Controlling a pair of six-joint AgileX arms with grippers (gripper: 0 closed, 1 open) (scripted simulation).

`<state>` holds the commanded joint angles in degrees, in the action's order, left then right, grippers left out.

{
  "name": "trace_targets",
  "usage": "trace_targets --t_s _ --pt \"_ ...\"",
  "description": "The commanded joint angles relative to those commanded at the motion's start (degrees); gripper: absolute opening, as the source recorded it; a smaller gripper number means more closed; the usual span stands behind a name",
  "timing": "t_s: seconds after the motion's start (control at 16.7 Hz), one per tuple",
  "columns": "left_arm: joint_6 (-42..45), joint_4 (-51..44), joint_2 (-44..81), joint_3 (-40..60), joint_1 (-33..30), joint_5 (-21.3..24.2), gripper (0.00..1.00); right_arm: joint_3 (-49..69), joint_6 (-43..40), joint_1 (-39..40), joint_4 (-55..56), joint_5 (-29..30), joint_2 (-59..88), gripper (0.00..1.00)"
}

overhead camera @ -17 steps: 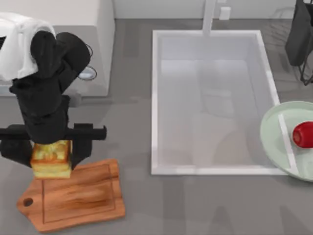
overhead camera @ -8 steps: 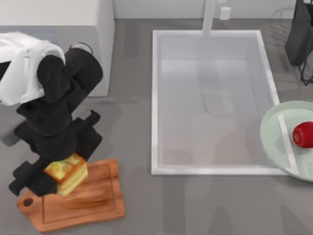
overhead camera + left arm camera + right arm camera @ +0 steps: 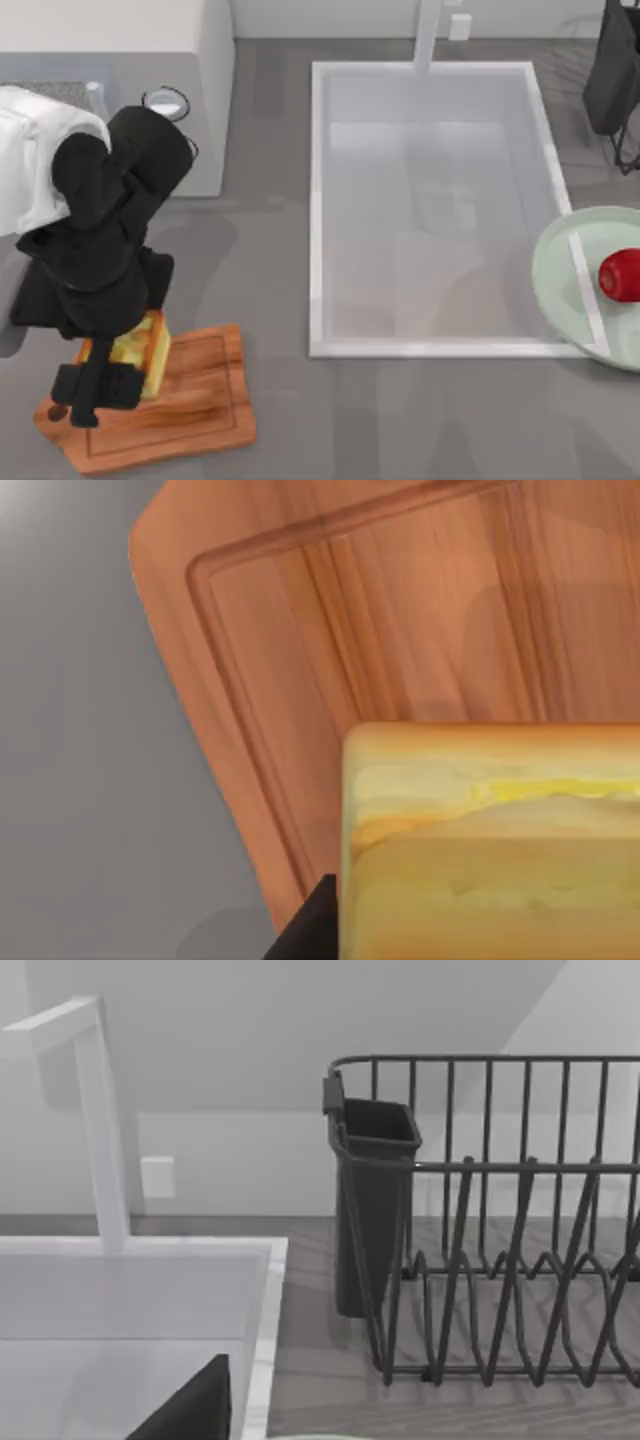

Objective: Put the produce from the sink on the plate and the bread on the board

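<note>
The bread (image 3: 142,352), a toasted golden block, is over the handle half of the brown wooden board (image 3: 195,405) at the table's lower left. My left gripper (image 3: 120,352) is shut on it, and the black wrist hides part of it. In the left wrist view the bread (image 3: 490,850) sits close above the board (image 3: 330,650), with one dark finger (image 3: 312,930) beside it. The red produce (image 3: 621,274) lies on the mint-green plate (image 3: 560,275) at the right edge. The white sink (image 3: 318,210) holds nothing. My right arm (image 3: 612,75) is out of the top view.
A white block-shaped unit (image 3: 120,80) stands at the top left behind my left arm. The faucet (image 3: 100,1120) rises at the sink's far rim. A dark wire dish rack (image 3: 500,1260) with a cutlery bin (image 3: 372,1200) stands at the back right.
My left gripper has swung round with the bread and shifted toward the board's handle end, so the bread now sits over the wood. The produce, plate and right arm have not moved.
</note>
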<state>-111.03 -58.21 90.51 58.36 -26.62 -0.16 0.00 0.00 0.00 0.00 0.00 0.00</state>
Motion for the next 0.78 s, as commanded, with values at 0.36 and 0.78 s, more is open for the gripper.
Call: trace_targets --t_s 0.36,0.78 --pt "-3.78 0.80 -0.35 -0.63 0.79 0.22 0.00 0.00 0.00 0.00 0.00 0.00 0.00 1.00" --pt "-3.57 2.14 0.45 -1.47 0.61 0.19 0.00 0.00 0.00 0.00 0.00 0.00 0.00 1.00"
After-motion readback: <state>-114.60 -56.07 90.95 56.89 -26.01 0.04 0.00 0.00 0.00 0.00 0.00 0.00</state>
